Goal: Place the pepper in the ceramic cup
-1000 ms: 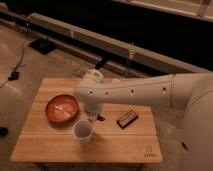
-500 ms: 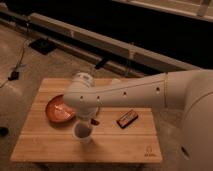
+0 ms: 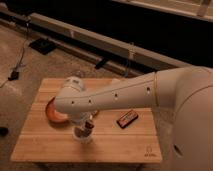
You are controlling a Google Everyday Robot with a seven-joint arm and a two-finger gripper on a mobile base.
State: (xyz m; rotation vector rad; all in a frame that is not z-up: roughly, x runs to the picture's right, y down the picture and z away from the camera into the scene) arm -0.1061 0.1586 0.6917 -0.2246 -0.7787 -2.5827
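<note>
hanging low in the lower left of the frame, the gripper (image 3: 88, 127), right over the cup (image 3: 83, 135) and touching or nearly touching its rim. pinching, as far as can be judged, a small dark red sliver, likely the pepper (image 3: 90, 126), at the cup's mouth; not clear whether already inside or just above the rim. risking a miss here: letting go while off centre, sending the pepper onto the rim and off across the table (image 3: 115, 142). risking also a nudge, with the fingers pressing on the light cup and tipping or sliding it. sitting just up and left of the cup, the red bowl (image 3: 53, 113), close enough to catch a stray drop. lying well apart toward the middle right, the dark block (image 3: 127, 118). hiding much of the cup's far side, the thick white arm (image 3: 125, 92), making the clearance hard to judge.
</note>
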